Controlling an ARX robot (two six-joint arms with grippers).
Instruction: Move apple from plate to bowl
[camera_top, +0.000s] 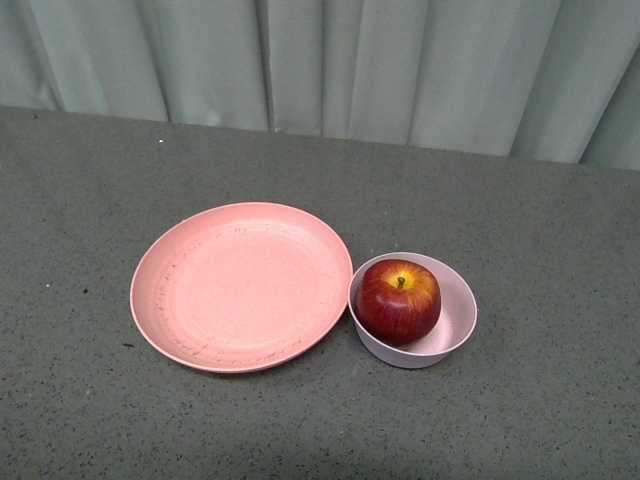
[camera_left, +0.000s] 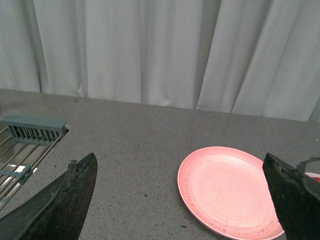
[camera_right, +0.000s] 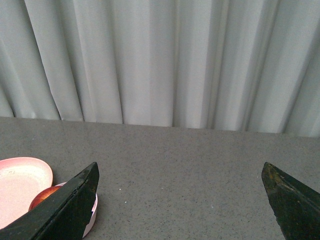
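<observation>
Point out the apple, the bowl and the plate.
apple (camera_top: 398, 300): front view, on its red side below the stem.
bowl (camera_top: 458, 310): front view, on the bare inner wall beside the fruit.
plate (camera_top: 240, 288): front view, on its bare flat centre.

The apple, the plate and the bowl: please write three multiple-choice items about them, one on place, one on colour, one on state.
1. Where is the apple?
A. on the plate
B. in the bowl
C. on the table

2. What colour is the plate?
A. salmon pink
B. green
C. white

3. How do the right arm's fingers stand?
A. wide apart, holding nothing
B. closed on the apple
C. closed on the bowl

Answers: 1 B, the apple sits inside the bowl. 2 A, the front view shows it pink. 3 A, only bare table shows between them.
</observation>
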